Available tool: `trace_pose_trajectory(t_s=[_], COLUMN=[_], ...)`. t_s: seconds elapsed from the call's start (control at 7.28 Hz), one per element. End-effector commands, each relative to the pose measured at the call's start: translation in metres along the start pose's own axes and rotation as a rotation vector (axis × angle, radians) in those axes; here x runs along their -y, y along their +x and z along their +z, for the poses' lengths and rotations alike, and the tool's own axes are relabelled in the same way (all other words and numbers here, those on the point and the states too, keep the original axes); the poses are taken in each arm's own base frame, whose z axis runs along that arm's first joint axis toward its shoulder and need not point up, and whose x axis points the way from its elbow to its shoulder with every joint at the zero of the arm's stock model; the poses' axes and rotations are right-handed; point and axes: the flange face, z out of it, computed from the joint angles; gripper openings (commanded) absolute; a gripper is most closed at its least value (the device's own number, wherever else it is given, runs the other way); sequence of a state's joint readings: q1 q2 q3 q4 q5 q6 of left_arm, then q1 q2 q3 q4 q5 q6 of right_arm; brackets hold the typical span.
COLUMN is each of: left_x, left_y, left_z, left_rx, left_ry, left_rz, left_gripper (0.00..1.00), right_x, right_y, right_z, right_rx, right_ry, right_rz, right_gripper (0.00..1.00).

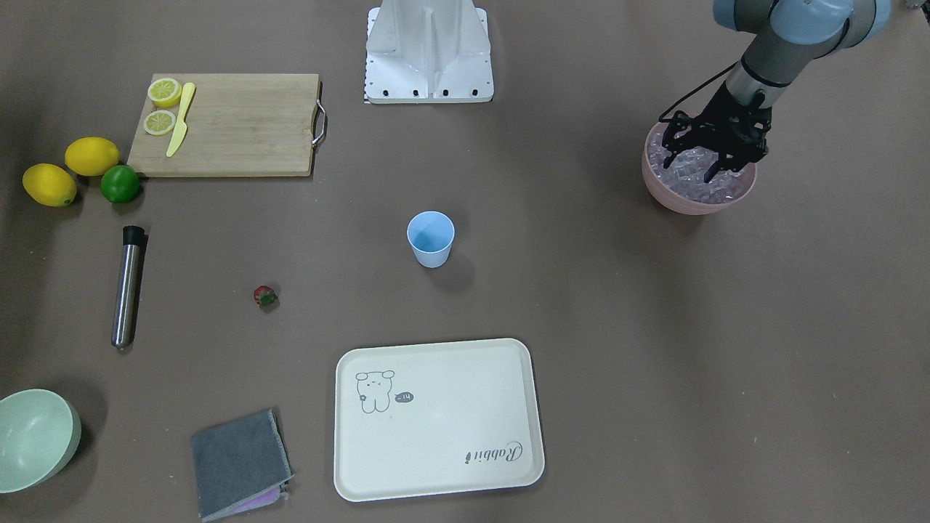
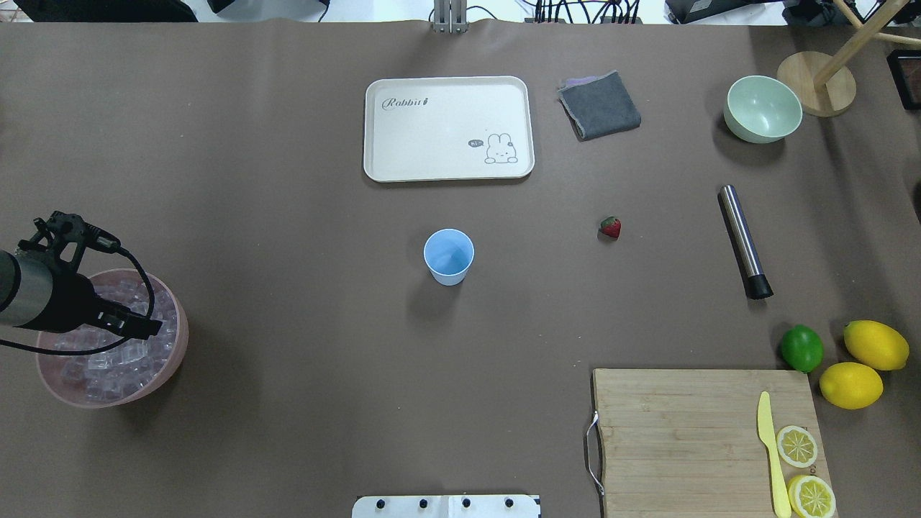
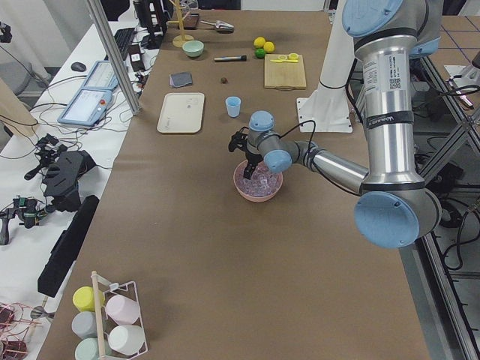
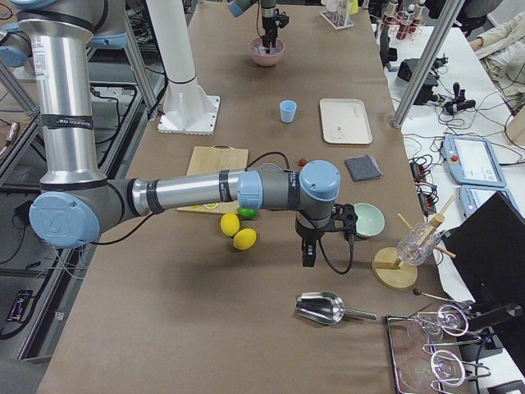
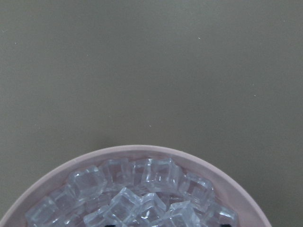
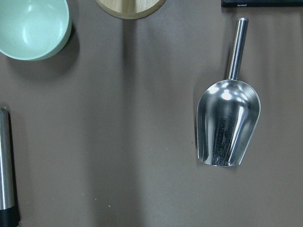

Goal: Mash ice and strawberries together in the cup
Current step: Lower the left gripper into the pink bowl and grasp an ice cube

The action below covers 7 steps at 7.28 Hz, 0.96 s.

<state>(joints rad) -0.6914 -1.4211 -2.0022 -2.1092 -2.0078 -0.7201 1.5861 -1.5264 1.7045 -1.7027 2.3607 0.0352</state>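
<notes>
Over pink bowl, left pincer wide above ice; cup well apart; right pincer: wide open.

a brown-covered table stands beside a white bench under even indoor light.

The cup, small, light blue and tapered, stands upright and empty at mid-counter; the strawberry, tiny and red with a green top, lies well apart from it; the ice, many clear cubes, is heaped in a pink bowl far from both.
</notes>
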Motion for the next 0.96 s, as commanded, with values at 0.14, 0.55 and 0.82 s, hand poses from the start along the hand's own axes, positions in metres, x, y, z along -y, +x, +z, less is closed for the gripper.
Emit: trace_pose_trajectory(t_s=[0.14,0.55,0.82], left_x=[-0.011,-0.021,-0.023], left_y=[0.005,-0.003,-0.001], left_z=[0.012,0.012,0.014], left_rx=[-0.003,0.008,0.003], left_ry=[-0.034,-0.054,-0.062], left_rz=[0.012,0.006,0.011], left_gripper=[0.79,0.76,0.75], right_x=[0.000,0.000,-0.001], right_y=[0.000,0.000,0.000], right_z=[0.000,-0.001,0.000], right_rx=[0.000,0.000,-0.001], right_ry=[0.000,0.002,0.000], right_rz=[0.002,0.000,0.000], right_gripper=[1.00,1.00,1.00])
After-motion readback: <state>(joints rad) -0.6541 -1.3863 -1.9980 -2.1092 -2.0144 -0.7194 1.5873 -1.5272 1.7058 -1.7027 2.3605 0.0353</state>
